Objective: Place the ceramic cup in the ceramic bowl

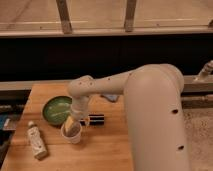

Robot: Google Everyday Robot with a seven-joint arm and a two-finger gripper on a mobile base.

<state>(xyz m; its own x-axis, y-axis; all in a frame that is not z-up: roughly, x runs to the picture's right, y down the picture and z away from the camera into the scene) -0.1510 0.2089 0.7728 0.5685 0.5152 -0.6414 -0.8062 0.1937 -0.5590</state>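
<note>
There is one ceramic cup (73, 137), standing upright on the table near the middle of its left half. It sits just near of, and a little right of, the one ceramic bowl (52, 111). Cup and bowl are close together; whether they touch cannot be told. The bowl is green and nothing lies in it.

One white arm (107, 82) reaches in from the right and bends down at its elbow. Its single gripper (71, 127) is at the cup's mouth, and its yellowish tip seems to dip inside the rim. The pincer is about half open; whether it has hold of the cup cannot be told.

One white bottle (36, 141) lies on its side toward the near left corner, well apart from the cup. One dark flat object (96, 119) lies just right of the cup, and one small blue thing (111, 97) shows past the arm on the far side.

The surface is one light wooden table (100, 150). To its right is speckled floor (198, 135). Beyond the far edge runs a dark wall band (100, 55), and above it is a pale ledge with two slanted metal posts (64, 15).
</note>
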